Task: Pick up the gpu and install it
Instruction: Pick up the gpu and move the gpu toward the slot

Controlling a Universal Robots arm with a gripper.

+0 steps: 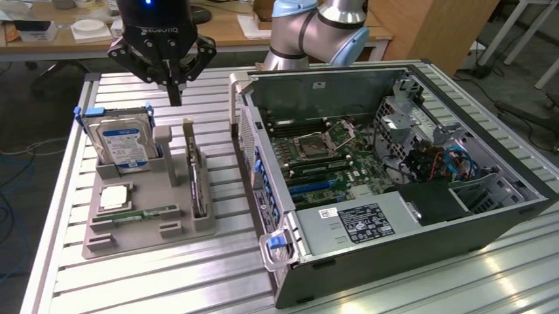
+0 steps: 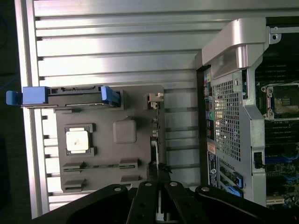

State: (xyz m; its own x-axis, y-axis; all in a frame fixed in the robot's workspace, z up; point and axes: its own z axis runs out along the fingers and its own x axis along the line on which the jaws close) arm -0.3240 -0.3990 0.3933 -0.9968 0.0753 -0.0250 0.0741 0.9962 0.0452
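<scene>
The gpu [image 1: 196, 175] is a thin dark card with a tan edge, standing on edge in a slot on the exterior view's right side of the grey holder tray [image 1: 144, 239]. In the wrist view the gpu [image 2: 156, 135] is edge-on, a narrow strip. My gripper [image 1: 175, 97] hangs above the tray's far end, fingers pointing down and pressed together, holding nothing. It is above the card's far end and apart from it. In the wrist view my gripper [image 2: 158, 186] lines up with the card's strip.
A silver hard drive [image 1: 122, 147] with blue rails stands upright in the tray. A processor chip [image 1: 115, 196] lies flat and a green memory stick [image 1: 140, 214] stands on edge. The open computer case [image 1: 511, 186] with its motherboard [image 1: 323, 176] sits to the exterior view's right, on the slatted metal table [image 1: 131, 281].
</scene>
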